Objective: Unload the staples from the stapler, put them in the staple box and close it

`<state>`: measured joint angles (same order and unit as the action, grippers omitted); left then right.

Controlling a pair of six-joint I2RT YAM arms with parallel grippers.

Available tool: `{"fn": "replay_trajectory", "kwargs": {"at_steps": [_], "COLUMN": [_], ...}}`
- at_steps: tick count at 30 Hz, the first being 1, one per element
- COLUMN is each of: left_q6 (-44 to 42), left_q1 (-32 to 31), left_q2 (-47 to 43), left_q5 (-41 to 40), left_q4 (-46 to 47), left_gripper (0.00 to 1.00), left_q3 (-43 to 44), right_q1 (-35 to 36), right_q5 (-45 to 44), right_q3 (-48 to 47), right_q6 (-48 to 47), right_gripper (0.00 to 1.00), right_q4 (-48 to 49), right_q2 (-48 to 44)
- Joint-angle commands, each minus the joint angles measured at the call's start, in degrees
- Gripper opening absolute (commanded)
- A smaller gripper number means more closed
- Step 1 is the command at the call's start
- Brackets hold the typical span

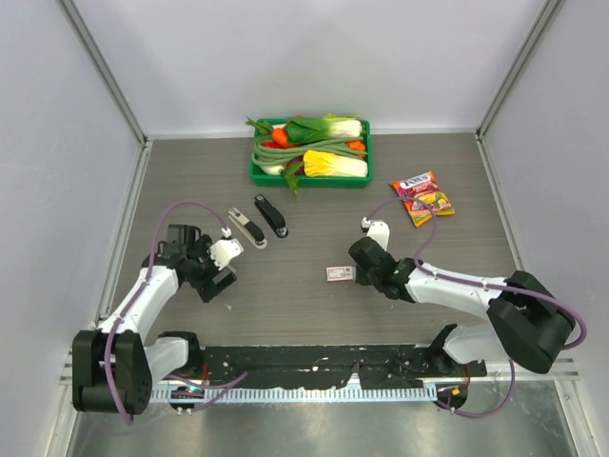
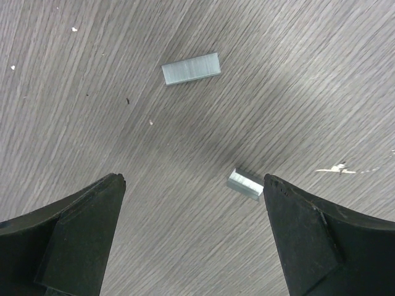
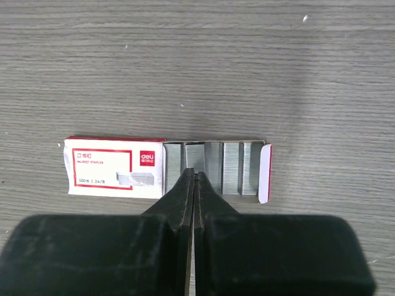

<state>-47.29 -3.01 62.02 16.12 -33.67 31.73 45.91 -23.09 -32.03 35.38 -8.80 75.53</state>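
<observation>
Left gripper [image 2: 192, 185]: jaws wide apart and empty, low over the grey wood-grain table [image 2: 74, 92]
Right gripper [image 3: 194, 176]: jaws pressed together on nothing, tips over the open end of the small pink-and-white flat cardboard box [image 3: 114, 174]
Stapler: the slim white and black stapler with a silver rail [image 1: 246, 228] lies left of centre, just beside the all-black stapler [image 1: 270, 215]
Staples: short grey metal staple strips lie loose on the table, the longer [image 2: 191, 68] ahead of the fingers, the shorter [image 2: 245, 184] just beside one finger [image 2: 315, 234]
Risk, left: that finger may sweep the shorter strip aside or break it, as it is thin and lies flat
Risk, right: the closed tips may shove the box and spill its fresh strips [image 3: 228, 168] among the unloaded ones
Risk, stapler: whether its rail is empty cannot be told, and the black one sits close enough to be grabbed by mistake
Count: loose strips two; staplers two; box one; green vegetable tray [image 1: 314, 183] one; orange sweet packet [image 1: 422, 198] one
</observation>
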Motion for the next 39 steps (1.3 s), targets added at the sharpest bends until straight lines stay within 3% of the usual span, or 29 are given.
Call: {"fn": "replay_trajectory", "kwargs": {"at_steps": [1, 9, 15, 20, 29, 32, 36, 39], "left_q6": [-4.39, -0.52, -16.85, -30.46, -39.63, -42.53, -44.73, -45.0], "left_q1": [-0.25, -0.25, -0.77, -3.58, -5.61, -6.31, -7.8, -9.12], "left_q2": [1.0, 4.42, 6.62, 11.45, 18.04, 19.45, 21.21, 20.95], "left_q5": [-1.27, -0.65, 5.4, 7.17, 7.35, 7.0, 6.38, 6.29], "left_q4": [0.36, 7.12, 8.62, 3.18, -1.04, -3.15, -7.01, -9.21], "left_gripper": [1.0, 1.0, 1.0, 0.98, 0.96, 0.88, 0.66, 0.62], "left_q3": [2.9, 5.8, 5.54, 7.56, 11.95, 13.18, 14.77, 14.51], "right_q1": [0.32, 0.32, 0.32, 0.32, 0.32, 0.23, 0.23, 0.23], "right_q5": [-1.16, -1.61, -1.61, -1.69, -1.52, -1.69, -2.04, -2.05], "right_q3": [-3.73, -4.88, -4.71, -4.97, -5.32, -5.41, -5.5, -5.76], "right_q6": [0.92, 0.22, -1.01, -1.1, -1.27, -1.27, -1.54, -1.89], "right_gripper": [0.05, 0.1, 0.11, 0.11, 0.1, 0.1, 0.1, 0.1], "right_q4": [-2.18, -3.24, -2.89, -2.19, -2.19, -2.19, -2.1, -2.1], "right_q2": [-3.71, -7.23, -8.2, -7.85, -8.38, -8.47, -7.77, -7.59]}}
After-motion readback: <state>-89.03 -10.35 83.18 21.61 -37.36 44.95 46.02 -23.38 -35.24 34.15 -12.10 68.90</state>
